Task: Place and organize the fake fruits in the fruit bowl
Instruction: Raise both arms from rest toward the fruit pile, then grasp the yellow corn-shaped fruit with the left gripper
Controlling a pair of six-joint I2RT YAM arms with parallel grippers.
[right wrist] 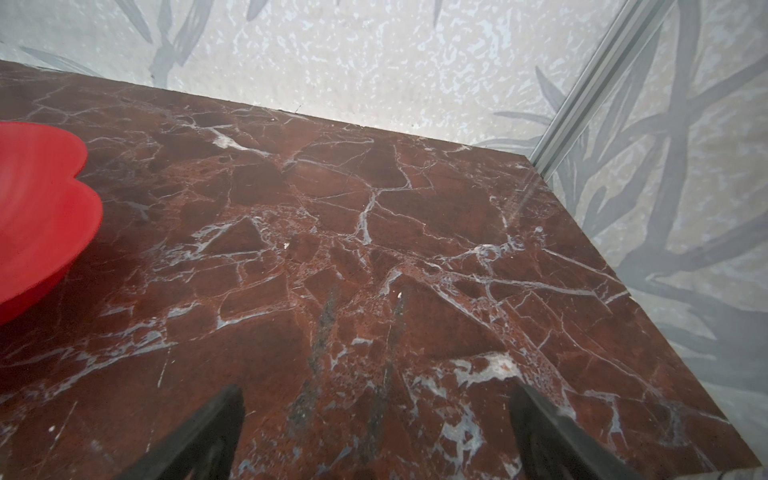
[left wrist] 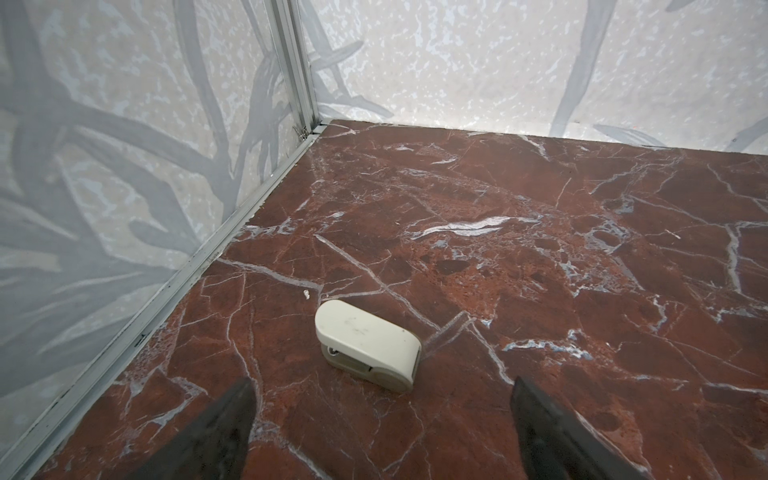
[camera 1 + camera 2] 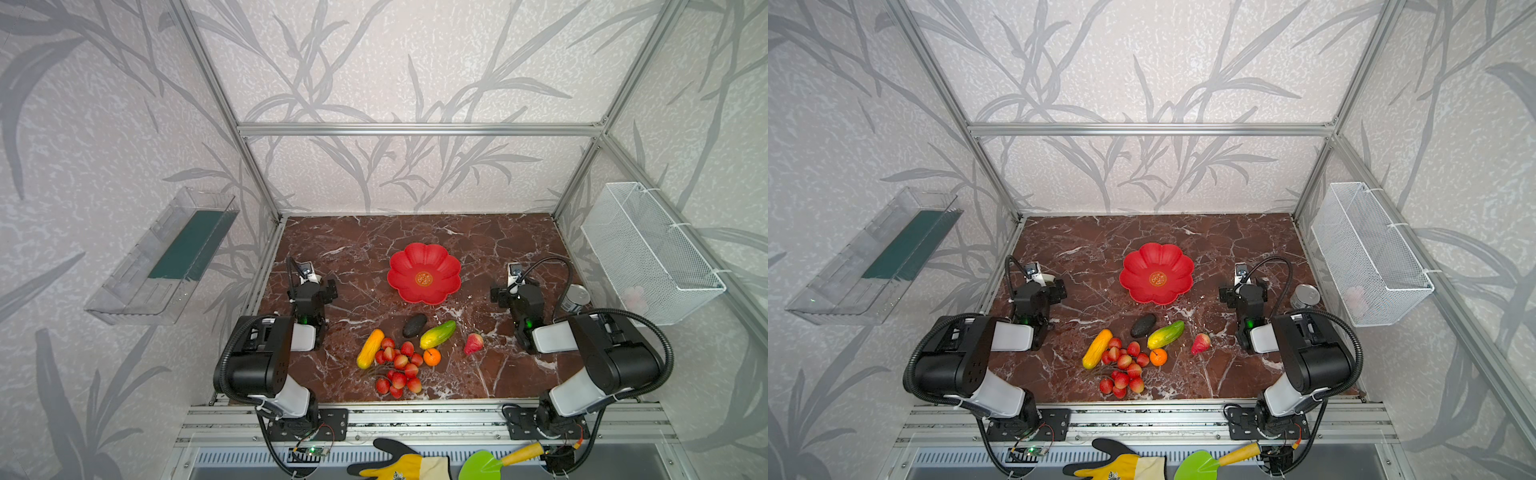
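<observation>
The red flower-shaped fruit bowl sits empty mid-table; its rim shows in the right wrist view. In front of it lie the fake fruits: a dark avocado, a green-yellow oblong, a yellow-orange oblong, a small orange, a red-pink pointed one and a bunch of red balls. My left gripper is open over bare marble left of the bowl. Right of the bowl, my right gripper is open and holds nothing.
A small white device lies just ahead of the left jaws. A silver tin can stands behind the right arm. A wire basket hangs on the right wall, a clear tray on the left. A glove and trowel lie in front.
</observation>
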